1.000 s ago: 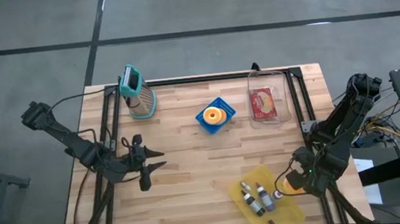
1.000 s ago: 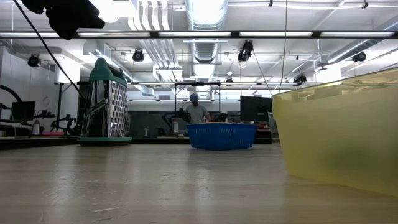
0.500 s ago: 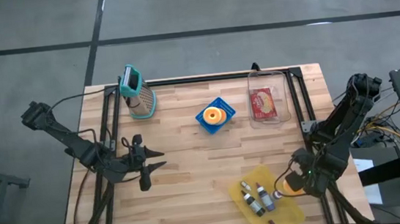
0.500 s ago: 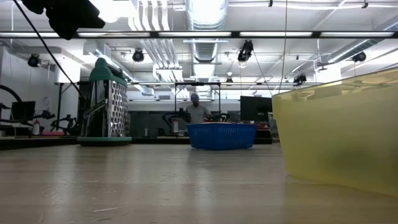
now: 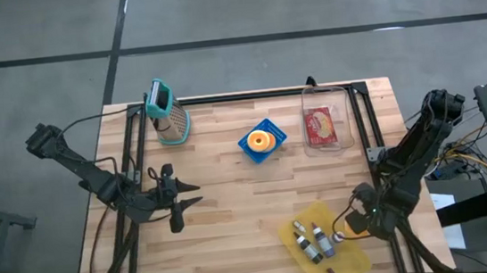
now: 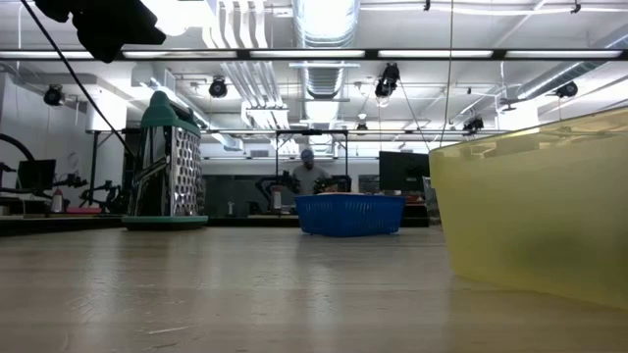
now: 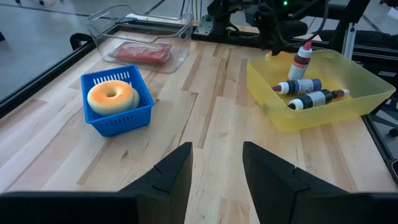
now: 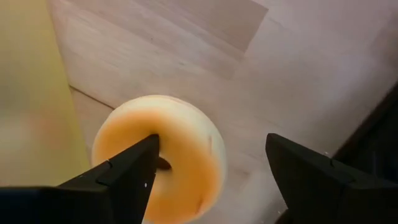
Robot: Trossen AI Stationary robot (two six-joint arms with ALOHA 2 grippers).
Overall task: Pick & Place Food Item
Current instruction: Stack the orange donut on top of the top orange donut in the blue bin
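While right gripper gapes around one donut | bottles: several

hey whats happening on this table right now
The right pincer is down at the table's right edge beside the yellow bin, open around a loose donut on the wood, not closed on it yet. The left pincer waits open over the table's left side. A second donut sits in the blue basket mid-table.

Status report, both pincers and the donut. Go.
Right pincer open, straddling loose donut on table beside yellow bin. Left pincer open, idle at left. Second donut in blue basket.
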